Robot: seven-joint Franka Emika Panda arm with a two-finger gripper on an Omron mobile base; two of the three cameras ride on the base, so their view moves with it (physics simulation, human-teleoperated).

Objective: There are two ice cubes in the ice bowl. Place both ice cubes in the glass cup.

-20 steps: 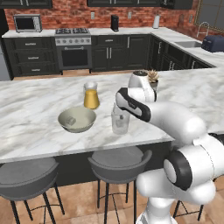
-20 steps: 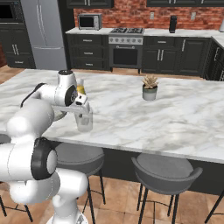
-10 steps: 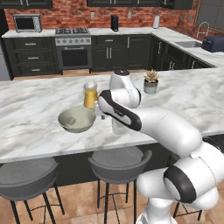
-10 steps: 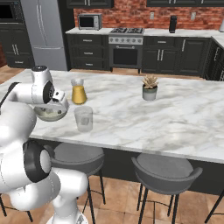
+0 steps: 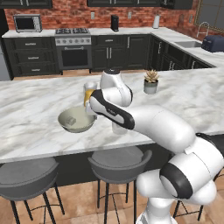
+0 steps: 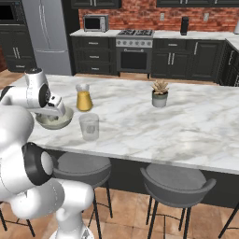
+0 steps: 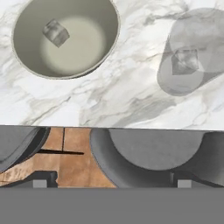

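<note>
The end effector (image 6: 57,108) hangs above the near rim of the ice bowl, at the left part of the marble tabletop (image 6: 186,121). How far its fingers are spread, and whether they carry anything, I cannot tell; the arm's own body covers them in the left base view, and in the hand view the tips are not clear to see.

Counted from the hand view, there are two ice cubes. One ice cube (image 7: 55,33) lies inside the ice bowl (image 7: 26,65), off centre on the pale bottom near the wall. The other ice cube (image 7: 185,61) sits at the bottom of the glass cup (image 7: 170,85). There is one bowl and one cup, and they stand apart with a strip of bare marble between them.

In the right base view the glass cup (image 6: 89,126) stands just right of the ice bowl (image 6: 65,119), close to the tabletop's near edge. One glass vessel of orange liquid (image 6: 84,98) stands behind them, near the bowl. One small potted plant (image 6: 160,93) stands well apart to the right, with a wide stretch of open marble around it and beyond.

Below the near edge, two grey stools (image 6: 177,179) sit under the overhang, and the hand view looks down past that edge onto their seats and the tiled floor (image 7: 72,164).
</note>
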